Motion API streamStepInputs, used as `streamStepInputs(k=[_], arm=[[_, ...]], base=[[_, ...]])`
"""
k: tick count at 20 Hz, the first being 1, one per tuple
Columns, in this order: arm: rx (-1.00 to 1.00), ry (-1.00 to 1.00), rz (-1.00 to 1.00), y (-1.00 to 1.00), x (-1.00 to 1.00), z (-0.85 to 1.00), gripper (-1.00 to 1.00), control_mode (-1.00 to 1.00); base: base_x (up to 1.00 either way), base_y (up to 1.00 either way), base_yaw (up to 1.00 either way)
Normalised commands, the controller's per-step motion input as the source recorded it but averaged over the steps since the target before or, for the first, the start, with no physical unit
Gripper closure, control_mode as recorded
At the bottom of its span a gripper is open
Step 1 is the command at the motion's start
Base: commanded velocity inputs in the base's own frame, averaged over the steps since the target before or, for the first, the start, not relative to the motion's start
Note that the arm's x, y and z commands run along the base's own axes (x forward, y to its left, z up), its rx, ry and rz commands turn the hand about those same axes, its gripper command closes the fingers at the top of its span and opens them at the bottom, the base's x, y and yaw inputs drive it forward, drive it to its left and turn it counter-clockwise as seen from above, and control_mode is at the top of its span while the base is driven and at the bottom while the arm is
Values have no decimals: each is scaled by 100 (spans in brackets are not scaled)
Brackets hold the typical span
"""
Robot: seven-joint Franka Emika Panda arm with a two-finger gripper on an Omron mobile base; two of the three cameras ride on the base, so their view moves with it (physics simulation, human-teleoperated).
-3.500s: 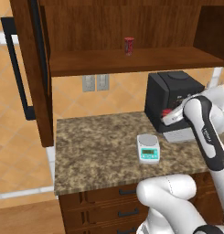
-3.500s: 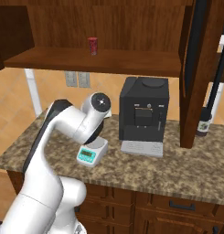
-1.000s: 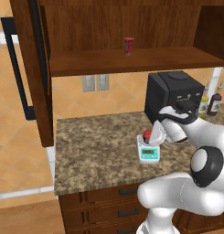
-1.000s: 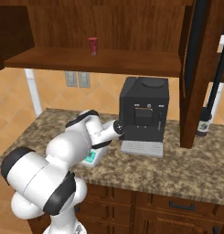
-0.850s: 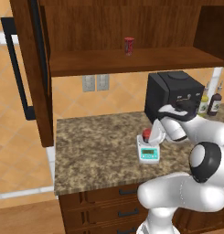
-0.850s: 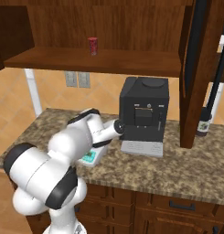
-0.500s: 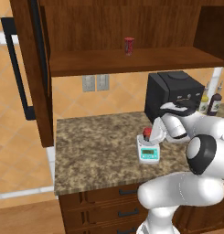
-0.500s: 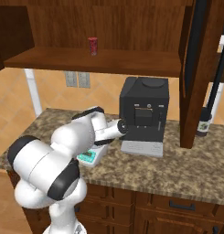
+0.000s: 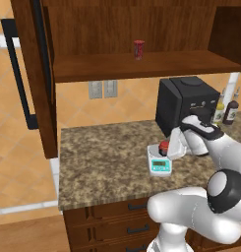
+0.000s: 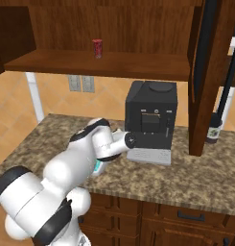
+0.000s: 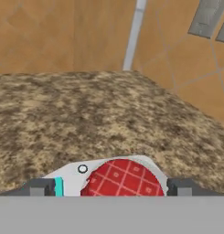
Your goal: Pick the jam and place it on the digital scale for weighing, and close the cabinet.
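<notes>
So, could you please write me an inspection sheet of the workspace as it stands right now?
Surface: speckled brown granite counter, drawers below.
Job's things: jam with its red checked lid sits on the digital scale; the cabinet is open, its left door swung outward.
Clutter: black coffee machine behind the scale; slim red can on the cabinet shelf; a yellow and a dark bottle at the counter's right end.
Pincer: the pincer has a fingertip on either side of the jam lid; grip cannot be judged.
Cables: nothing seen.
Surroundings: orange tiled wall with two outlets.
</notes>
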Motion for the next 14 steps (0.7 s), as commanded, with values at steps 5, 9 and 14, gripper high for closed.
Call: streamStepInputs(k=[5, 9, 14], arm=[[0, -12, 0, 0, -3, 56, -100, -100], [0, -10, 0, 0, -55, 55, -100, -100], [-2, -32, 0, 1, -91, 66, -100, -100]], base=[[0, 0, 0], [0, 0, 0], [0, 0, 0]])
